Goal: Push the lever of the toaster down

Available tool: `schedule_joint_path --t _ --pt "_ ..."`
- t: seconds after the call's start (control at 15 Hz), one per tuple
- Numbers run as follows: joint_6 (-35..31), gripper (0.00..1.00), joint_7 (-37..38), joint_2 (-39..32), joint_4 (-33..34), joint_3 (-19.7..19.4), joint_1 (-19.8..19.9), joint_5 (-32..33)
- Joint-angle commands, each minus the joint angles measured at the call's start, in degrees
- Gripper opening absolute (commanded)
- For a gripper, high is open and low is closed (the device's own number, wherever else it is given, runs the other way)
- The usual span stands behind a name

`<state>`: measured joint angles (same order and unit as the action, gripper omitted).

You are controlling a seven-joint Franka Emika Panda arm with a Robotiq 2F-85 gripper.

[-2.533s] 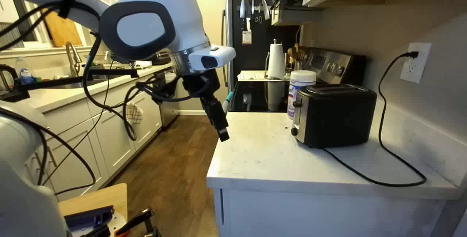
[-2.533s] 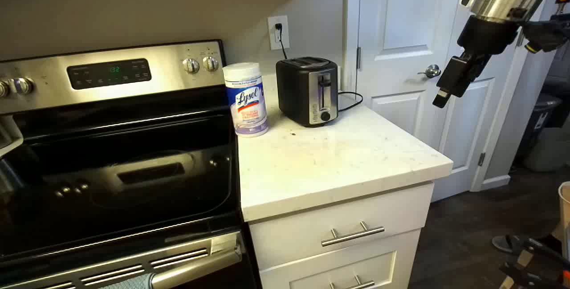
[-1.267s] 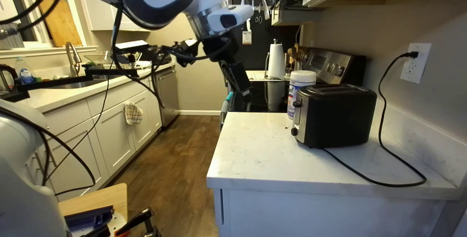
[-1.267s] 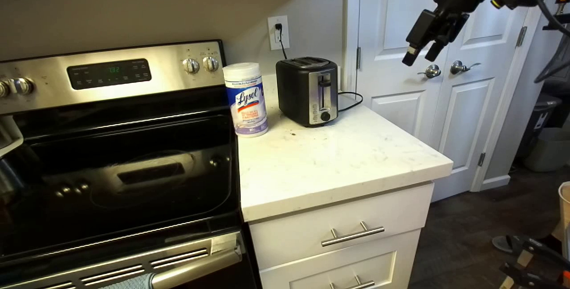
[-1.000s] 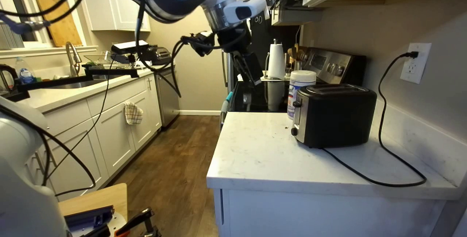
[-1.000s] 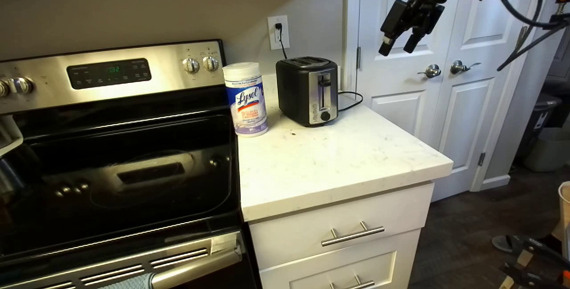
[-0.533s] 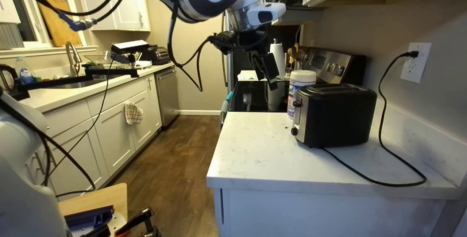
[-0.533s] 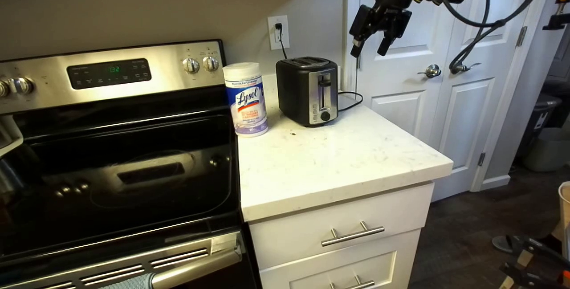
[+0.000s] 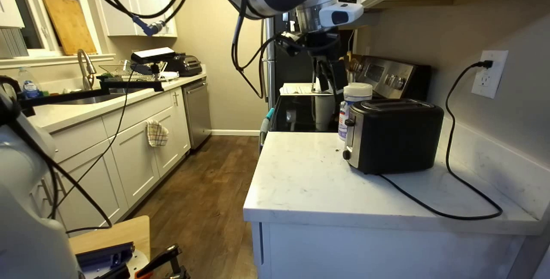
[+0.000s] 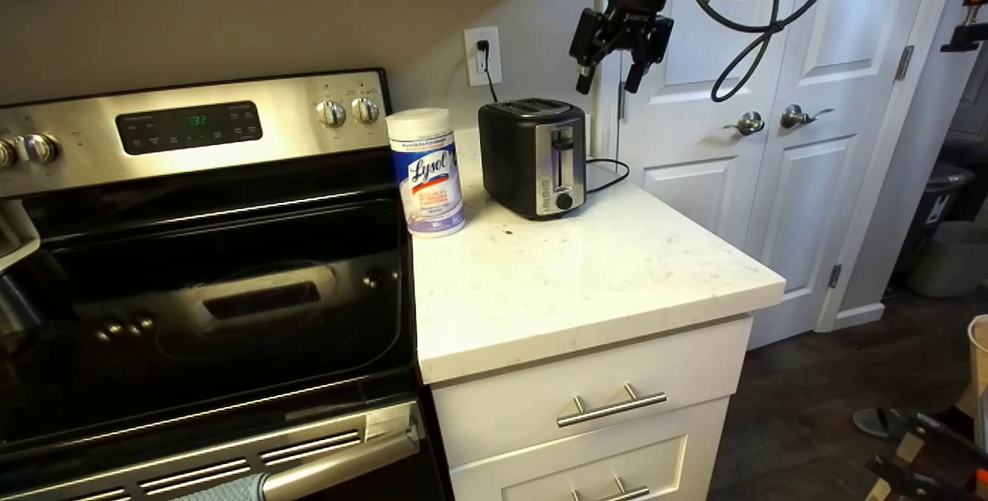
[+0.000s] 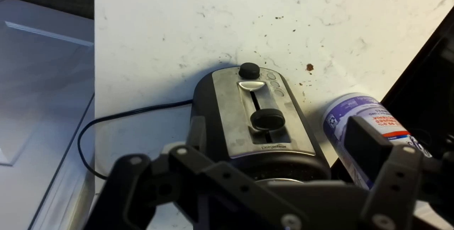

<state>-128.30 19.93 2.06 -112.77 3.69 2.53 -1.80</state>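
evidently the push has yet to begin: the lever (image 11: 267, 119) sits high in its slot (image 11: 255, 100), on the silvery end of the toaster (image 10: 519, 157), which stands toward the edge of the countertop (image 10: 587, 277) along the wall (image 10: 231, 22), the tub (image 10: 428, 184) between it and the edge by the stove (image 10: 208, 300). the fingers (image 11: 365, 148) are spread, holding nothing, and hang above that end of the toaster, clear of the lever. so i'd call the step in hand lining up. next, the fingers should probably draw together, come over the lever and press straight down along the slot until it bottoms out; a push landing off to one side could slip past, or skid the toaster toward the wall.
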Motion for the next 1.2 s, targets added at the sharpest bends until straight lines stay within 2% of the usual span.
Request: schedule_joint_path --t 0.0,0.4,0.47,1.13 --pt "3.1 1.0 2.3 -5.6 5.9 -1.1 -1.3 -0.6" --pt "3.2 1.0 3.0 -10.2 10.7 -1.8 -2.9 -0.2" --pt "1.8 1.0 1.7 -9.3 8.7 -2.0 -3.0 -0.2" --pt "1.9 1.0 1.7 -10.1 9.9 -2.2 -3.2 -0.2"
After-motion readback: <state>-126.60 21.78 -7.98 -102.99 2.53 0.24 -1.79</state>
